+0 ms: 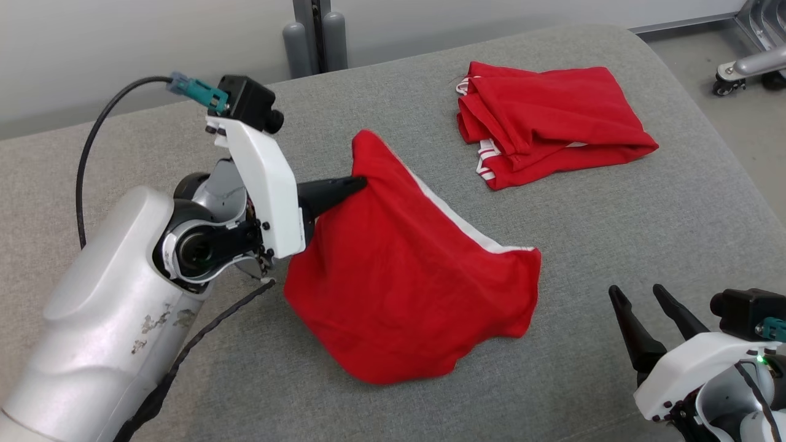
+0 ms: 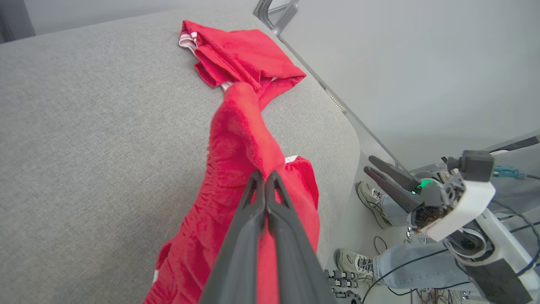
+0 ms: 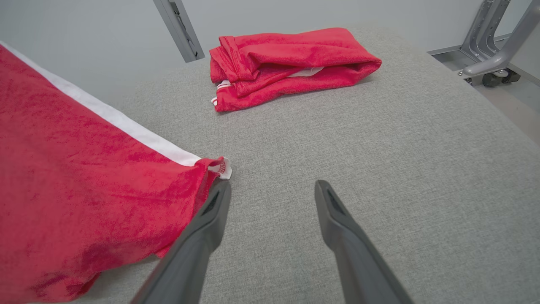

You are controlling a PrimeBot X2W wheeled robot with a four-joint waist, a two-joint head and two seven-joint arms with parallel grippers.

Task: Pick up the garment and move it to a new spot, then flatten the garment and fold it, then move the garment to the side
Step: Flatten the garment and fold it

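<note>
A red garment [image 1: 399, 270] with a white stripe is lifted by one corner off the grey padded table [image 1: 614, 245]. My left gripper [image 1: 362, 181] is shut on that raised corner, and the rest of the cloth hangs down and trails on the table. In the left wrist view the two dark fingers [image 2: 265, 219] press together on the garment [image 2: 236, 143]. My right gripper [image 1: 638, 294] stands open at the lower right, empty, beside the garment's low corner [image 3: 217, 164]. In the right wrist view its fingers [image 3: 211, 219] are spread over bare grey cloth.
A second red garment [image 1: 546, 120], folded, lies at the far right of the table; it is also in the right wrist view [image 3: 291, 59]. A person's shoes [image 2: 371, 198] and cables sit on the floor past the table's edge. A wheeled metal frame [image 1: 746, 61] stands far right.
</note>
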